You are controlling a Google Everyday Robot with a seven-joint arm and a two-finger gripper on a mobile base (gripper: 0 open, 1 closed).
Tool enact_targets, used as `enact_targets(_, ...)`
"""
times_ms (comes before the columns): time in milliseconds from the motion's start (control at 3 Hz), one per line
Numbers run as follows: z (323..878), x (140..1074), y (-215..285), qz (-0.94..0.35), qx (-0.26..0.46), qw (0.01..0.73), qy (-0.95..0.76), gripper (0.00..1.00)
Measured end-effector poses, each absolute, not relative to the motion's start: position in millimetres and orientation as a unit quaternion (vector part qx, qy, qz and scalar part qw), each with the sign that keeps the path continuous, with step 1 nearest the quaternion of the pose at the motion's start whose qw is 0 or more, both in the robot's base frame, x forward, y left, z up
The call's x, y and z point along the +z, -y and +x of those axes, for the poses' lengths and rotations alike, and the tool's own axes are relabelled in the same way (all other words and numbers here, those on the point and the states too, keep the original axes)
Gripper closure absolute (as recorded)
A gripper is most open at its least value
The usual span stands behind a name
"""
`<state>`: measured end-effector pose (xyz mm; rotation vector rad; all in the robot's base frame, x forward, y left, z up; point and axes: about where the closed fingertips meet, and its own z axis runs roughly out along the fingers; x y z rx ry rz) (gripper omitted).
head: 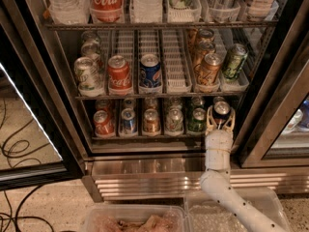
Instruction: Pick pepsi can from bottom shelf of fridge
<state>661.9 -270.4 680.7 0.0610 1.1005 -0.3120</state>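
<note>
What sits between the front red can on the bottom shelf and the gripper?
Four cans: blue can, brown can, silver can, green can. The gripper is at a dark can, far right. Camera view.

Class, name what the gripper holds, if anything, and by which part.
Cannot tell: the gripper sits around the sides of the pepsi can, rightmost on the bottom shelf.
</note>
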Motion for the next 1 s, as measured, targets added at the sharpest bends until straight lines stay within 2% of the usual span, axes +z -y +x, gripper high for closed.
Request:
enact_targets(333,661.7,688.4,270.8,0.017,-0.147,0.843,-0.518,1.0)
enact_targets(1000,620.6,664.3,285.9,-0.102,-0.154,0.795,-0.578,1.0)
